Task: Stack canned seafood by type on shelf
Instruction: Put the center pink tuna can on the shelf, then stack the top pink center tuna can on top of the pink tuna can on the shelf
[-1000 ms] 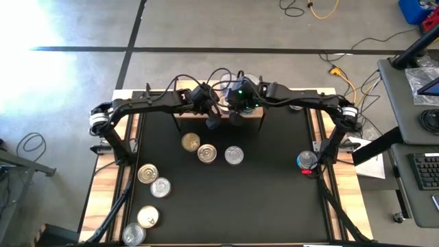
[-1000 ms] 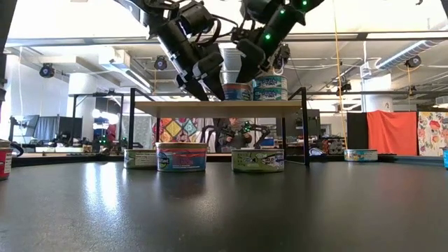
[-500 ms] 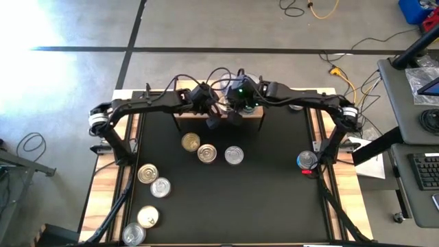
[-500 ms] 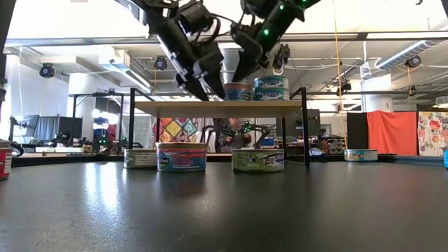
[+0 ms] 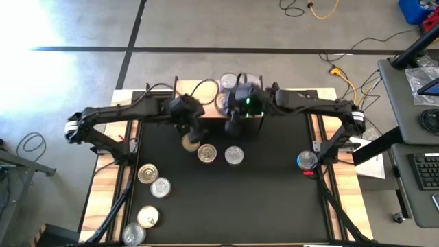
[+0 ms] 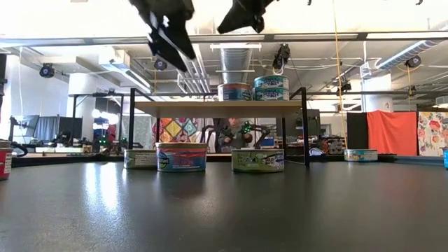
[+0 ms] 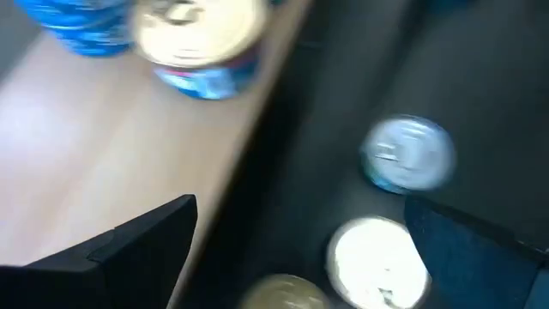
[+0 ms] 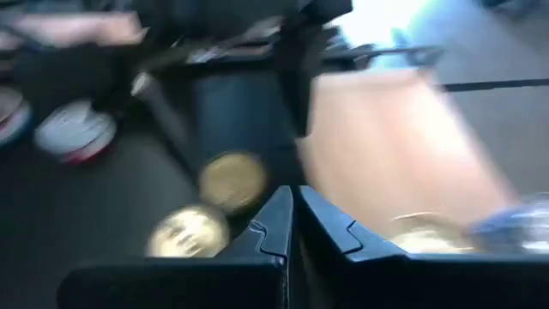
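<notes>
The shelf (image 6: 217, 105), a light-wood board on dark legs, stands at the table's far middle. On it are several cans, some of them stacked (image 6: 271, 87). Three cans (image 6: 182, 157) rest on the black table in front of it, two gold-lidded (image 5: 191, 142) and one silver (image 5: 234, 156). My left gripper (image 7: 300, 257) hangs open above the shelf's near edge, nothing between its fingers. My right gripper (image 8: 292, 225) is shut and empty, high beside it (image 6: 241, 15).
Several more cans (image 5: 152, 180) lie at the table's near left, and one (image 5: 306, 160) stands near the right edge. The table's black middle and near part (image 5: 260, 199) hold nothing. Cables and floor lie beyond the far edge.
Both grippers have risen from just above the shelf board and drawn back toward the table's near side, the left one also toward the left. The left stays open, the right shut. The cans on the shelf and table have not moved.
</notes>
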Robot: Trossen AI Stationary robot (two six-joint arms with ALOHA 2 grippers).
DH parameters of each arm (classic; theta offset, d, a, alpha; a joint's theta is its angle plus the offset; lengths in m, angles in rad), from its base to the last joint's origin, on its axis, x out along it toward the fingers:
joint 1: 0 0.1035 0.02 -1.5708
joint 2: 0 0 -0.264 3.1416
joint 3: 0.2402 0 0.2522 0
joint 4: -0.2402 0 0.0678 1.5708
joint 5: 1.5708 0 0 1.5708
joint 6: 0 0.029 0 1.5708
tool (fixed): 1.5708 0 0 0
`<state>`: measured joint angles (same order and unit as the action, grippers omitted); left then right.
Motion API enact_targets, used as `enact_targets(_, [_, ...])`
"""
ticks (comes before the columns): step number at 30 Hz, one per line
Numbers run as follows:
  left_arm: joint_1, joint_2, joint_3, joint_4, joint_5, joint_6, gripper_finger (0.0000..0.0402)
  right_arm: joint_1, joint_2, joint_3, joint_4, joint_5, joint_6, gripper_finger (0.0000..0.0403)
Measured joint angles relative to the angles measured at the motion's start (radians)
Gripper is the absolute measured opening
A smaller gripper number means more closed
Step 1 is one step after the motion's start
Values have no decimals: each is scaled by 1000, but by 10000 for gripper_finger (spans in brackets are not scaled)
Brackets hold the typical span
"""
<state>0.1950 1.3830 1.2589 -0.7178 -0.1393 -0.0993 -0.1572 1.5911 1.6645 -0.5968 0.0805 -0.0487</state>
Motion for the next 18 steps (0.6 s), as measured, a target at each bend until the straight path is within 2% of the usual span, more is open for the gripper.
enact_targets(5, [-116, -92, -147, -4, 46, -30, 398, 122, 13, -60, -13, 16, 62, 13])
enact_targets(10, [-236, -145, -318, 13, 90, -116, 398, 205, 53, -105, -1, 156, 199, 13])
enact_targets(15, [-348, -160, -432, 54, 100, -246, 398, 244, 153, -125, 104, 164, 318, 13])
enact_targets(18, [-399, -159, -464, 55, 100, -303, 398, 266, 240, -120, 187, 269, 382, 13])
